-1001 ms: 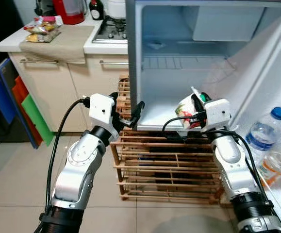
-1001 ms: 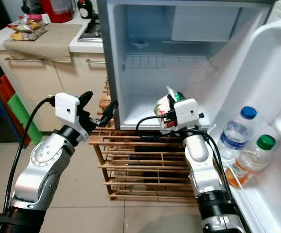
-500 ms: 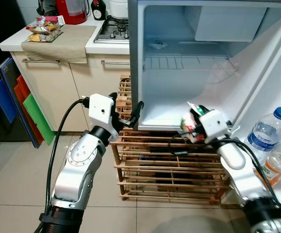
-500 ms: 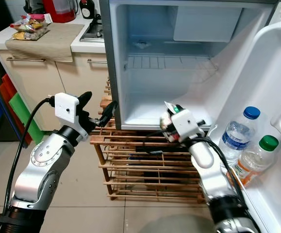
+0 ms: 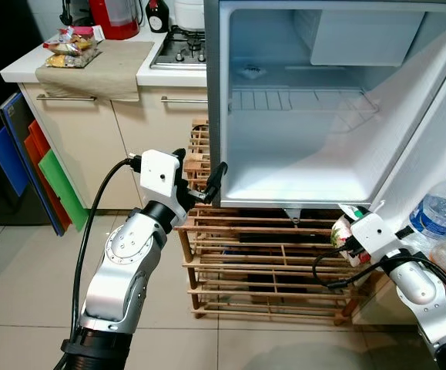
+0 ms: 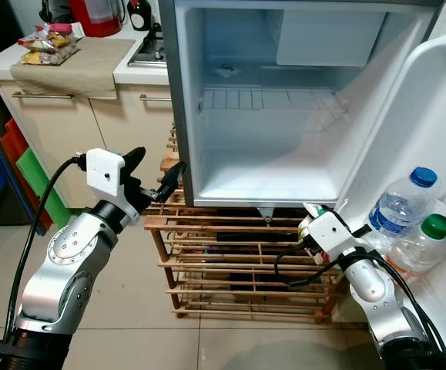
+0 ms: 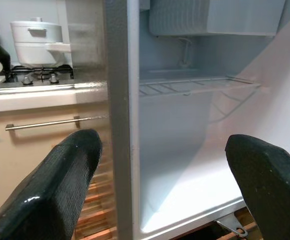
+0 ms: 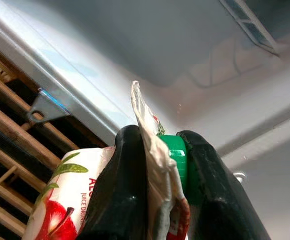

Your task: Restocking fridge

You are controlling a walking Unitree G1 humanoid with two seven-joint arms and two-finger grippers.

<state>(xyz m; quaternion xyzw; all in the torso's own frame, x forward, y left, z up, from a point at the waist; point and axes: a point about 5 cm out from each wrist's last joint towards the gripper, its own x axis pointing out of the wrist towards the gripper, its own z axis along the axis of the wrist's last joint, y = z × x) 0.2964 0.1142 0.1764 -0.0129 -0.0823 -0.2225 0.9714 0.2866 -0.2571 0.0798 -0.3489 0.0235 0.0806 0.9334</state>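
— Black fingers first: what sits nearest you?

— My right gripper [image 8: 157,200], fingers pinched on the gable top of a juice carton [image 6: 309,228], either side of its green cap. It hangs low, below the fridge's front lip and in front of the wooden rack [image 5: 261,262]. I judge the carton is held by its top so the base can go in first.

— And the other claw?

— My left gripper [image 5: 203,173] hovers at the fridge's [image 5: 300,100] outer left edge, fingers spread wide, holding nothing. In the wrist view the cabinet's side wall stands between the two pads; I cannot tell whether either one touches it. Possibly there to steady me, only a guess.

— Where would the carton go?

— The fridge floor [image 6: 261,181] lies bare just above and beyond the carton. Further in, a wire shelf [image 5: 300,100]. Beside my right arm, two bottles [image 6: 398,208] stand in the door rack.

— Further off?

— The counter [image 5: 76,65] with snack packets on a cloth, then the hob.
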